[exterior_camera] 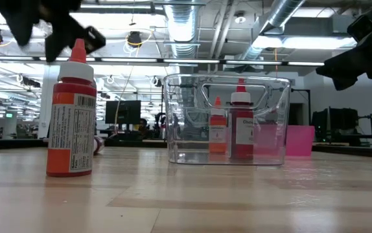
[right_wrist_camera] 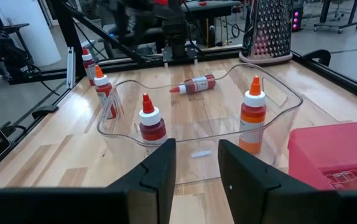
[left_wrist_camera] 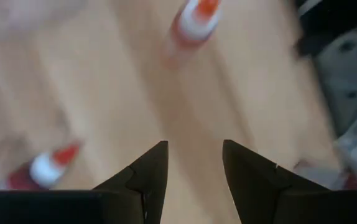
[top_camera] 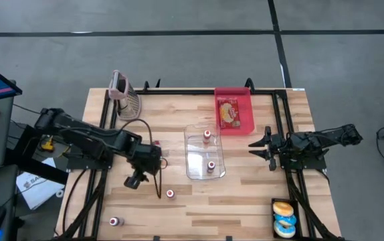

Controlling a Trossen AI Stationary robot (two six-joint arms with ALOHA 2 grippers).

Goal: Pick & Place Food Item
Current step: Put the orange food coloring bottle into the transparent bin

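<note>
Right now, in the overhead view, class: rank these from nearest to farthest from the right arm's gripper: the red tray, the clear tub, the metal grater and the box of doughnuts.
Measured from the right gripper:
1. Red tray, just behind it at the table's back edge.
2. Clear tub, at mid-table on its inner side; close to the tray, but slightly farther.
3. Box of doughnuts, at the front right corner.
4. Metal grater, at the far back left.

Grey concrete floor point(top_camera: 178, 17); exposed ceiling ducts point(exterior_camera: 186, 26), bright strip lights.

Glossy clear plastic bin point(top_camera: 204, 155) (see-through walls) on a smooth pale wood table point(top_camera: 245, 194).
</note>
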